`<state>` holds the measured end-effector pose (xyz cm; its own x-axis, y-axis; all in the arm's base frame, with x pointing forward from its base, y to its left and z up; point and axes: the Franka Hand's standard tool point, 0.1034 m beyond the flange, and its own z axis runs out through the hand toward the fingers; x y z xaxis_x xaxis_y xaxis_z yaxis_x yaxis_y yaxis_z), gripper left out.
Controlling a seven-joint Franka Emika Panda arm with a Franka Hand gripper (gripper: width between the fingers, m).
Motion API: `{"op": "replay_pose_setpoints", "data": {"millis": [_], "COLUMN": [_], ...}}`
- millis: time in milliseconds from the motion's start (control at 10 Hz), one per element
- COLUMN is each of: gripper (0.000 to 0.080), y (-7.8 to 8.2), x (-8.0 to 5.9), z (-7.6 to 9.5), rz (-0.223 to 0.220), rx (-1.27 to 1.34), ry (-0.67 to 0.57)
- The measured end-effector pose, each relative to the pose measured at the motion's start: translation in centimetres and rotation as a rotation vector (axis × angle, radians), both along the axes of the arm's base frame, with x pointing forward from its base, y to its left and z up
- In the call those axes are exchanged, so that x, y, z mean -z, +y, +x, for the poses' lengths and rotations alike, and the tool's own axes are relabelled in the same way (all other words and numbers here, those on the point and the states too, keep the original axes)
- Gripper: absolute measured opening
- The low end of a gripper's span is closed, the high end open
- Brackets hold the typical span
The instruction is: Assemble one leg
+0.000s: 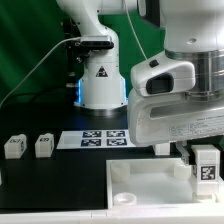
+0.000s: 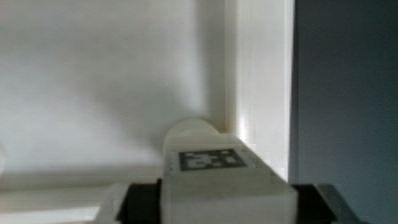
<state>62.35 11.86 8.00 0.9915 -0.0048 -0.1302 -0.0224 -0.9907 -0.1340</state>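
Note:
My gripper (image 1: 204,168) is at the exterior view's right, low over the large flat white tray piece (image 1: 140,180). It is shut on a leg (image 1: 205,165), a small white block with a black-and-white tag facing the camera. In the wrist view the leg (image 2: 217,170) fills the space between the two dark fingers (image 2: 139,205), its rounded end pointing at the white tray surface (image 2: 107,90). Whether the leg touches the tray I cannot tell. Two more legs (image 1: 15,146) (image 1: 44,145) lie on their sides on the black table at the exterior view's left.
The marker board (image 1: 104,139) lies flat on the table behind the tray piece. The arm's white base (image 1: 100,80) stands behind it, with a cable running off to the exterior view's left. The tray piece has a round socket (image 1: 124,197) near its front.

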Motion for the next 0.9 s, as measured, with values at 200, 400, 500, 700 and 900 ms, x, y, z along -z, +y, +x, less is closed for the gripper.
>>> {"op": "replay_pose_setpoints", "data": {"millis": [200,400,500,700,900], "gripper": [0.0304,0.0298,0.0297,0.0298,0.0298], "y": [-0.1,-0.2,-0.2,-0.5,-0.5], "x": [0.1,0.2,0.3,0.3,0.3], "z": [0.1,0.5,0.7,1.1,1.0], "rz": [-0.003,-0.006,-0.014,0.014,0.024], "rx": [0.035,0.208,0.382,0.653,0.882], "ry": [0.000,-0.002,-0.006,0.033,0.074]}}
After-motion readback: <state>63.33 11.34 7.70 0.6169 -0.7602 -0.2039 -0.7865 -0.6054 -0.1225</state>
